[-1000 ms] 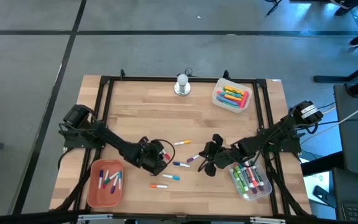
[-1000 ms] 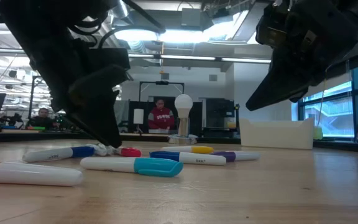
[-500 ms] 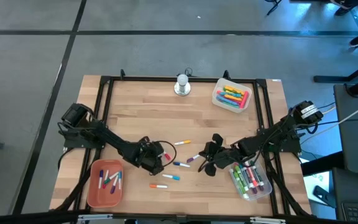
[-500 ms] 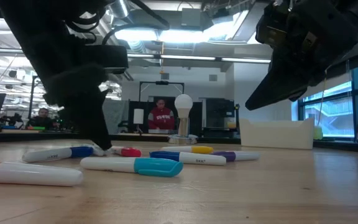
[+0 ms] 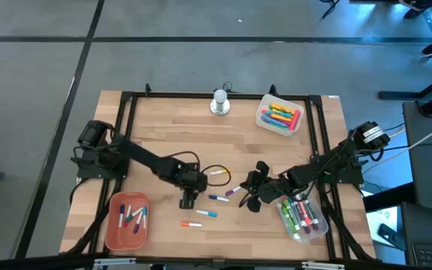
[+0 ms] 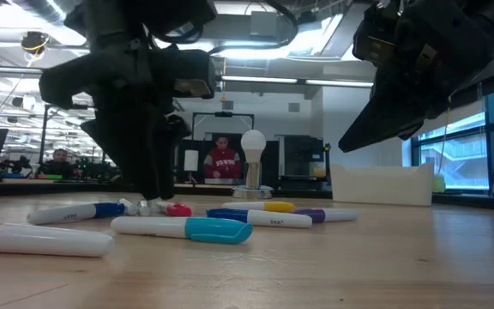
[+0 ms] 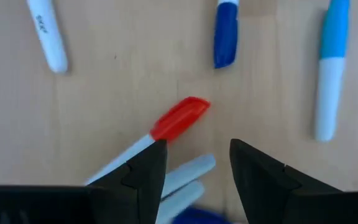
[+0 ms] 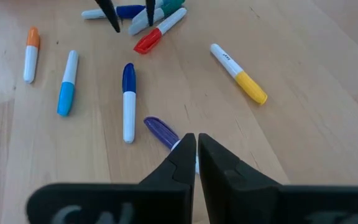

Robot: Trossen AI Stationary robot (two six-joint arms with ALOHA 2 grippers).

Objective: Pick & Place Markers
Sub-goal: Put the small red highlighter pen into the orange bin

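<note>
Here your left pincer (image 7: pixel 192 163) hovers open, empty, over the markers (image 7: pixel 179 119).
The red-capped one lies just beyond its fingertips; your right pincer (image 8: pixel 196 144) waits closed, empty.

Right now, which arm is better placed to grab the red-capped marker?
Left. The left gripper hangs open directly over the red-capped marker, fingers pointing down at it. The right gripper is shut, farther off near the purple marker.

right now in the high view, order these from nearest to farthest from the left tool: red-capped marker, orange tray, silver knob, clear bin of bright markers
1. Red-capped marker, just beside the left tool, mid-table.
2. Orange tray, at the near left corner.
3. Silver knob, at the far edge, centre.
4. Clear bin of bright markers, far right.
</note>
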